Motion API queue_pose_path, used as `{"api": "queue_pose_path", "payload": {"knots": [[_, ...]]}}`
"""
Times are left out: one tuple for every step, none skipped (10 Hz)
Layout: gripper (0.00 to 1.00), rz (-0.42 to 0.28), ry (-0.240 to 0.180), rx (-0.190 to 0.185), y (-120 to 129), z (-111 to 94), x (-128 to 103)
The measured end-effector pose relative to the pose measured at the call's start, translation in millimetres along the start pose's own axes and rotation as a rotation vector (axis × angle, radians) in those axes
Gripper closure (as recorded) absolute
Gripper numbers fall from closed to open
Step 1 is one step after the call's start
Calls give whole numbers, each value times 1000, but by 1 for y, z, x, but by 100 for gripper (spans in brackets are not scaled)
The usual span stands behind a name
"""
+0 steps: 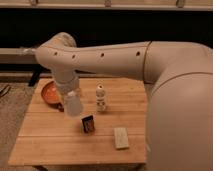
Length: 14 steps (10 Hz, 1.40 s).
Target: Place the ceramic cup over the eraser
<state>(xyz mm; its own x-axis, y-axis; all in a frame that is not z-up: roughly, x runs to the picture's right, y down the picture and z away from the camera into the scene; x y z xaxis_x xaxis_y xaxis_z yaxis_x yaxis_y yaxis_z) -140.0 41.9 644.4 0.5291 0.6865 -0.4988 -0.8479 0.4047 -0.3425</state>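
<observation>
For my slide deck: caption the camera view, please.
Gripper holds the cup over the table, left of the eraser; bottle and bowl behind.

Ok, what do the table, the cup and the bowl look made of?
The table: wood, pale matte planks with visible seams. The ceramic cup, at the gripper up-left of the eraser: plain smooth white, likely ceramic, possibly plastic. The bowl: smooth orange, plastic or glazed, unclear.

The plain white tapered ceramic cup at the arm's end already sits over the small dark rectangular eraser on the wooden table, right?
Not yet. The camera view shows the white ceramic cup at the gripper, to the upper left of the dark eraser, which stands uncovered on the wooden table.
</observation>
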Motion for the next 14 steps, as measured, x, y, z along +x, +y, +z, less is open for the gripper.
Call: {"api": "queue_pose_path", "payload": {"knots": [[100,15,7,5,-7,1,6],[100,32,21,8,-14,3,17],[100,48,27,17,-24,7,27],[100,59,35,13,-28,10,35],[100,62,42,9,-27,13,41],[100,63,51,5,-26,17,47],[100,66,62,-1,-24,24,52],[100,68,73,-7,-22,32,54],[100,71,83,-15,-21,41,56],[100,73,92,-23,-19,51,56],[100,77,95,-27,-17,60,55],[98,81,93,-25,-16,73,54],[91,83,86,-22,-14,84,51],[81,85,80,-19,-12,95,49]]}}
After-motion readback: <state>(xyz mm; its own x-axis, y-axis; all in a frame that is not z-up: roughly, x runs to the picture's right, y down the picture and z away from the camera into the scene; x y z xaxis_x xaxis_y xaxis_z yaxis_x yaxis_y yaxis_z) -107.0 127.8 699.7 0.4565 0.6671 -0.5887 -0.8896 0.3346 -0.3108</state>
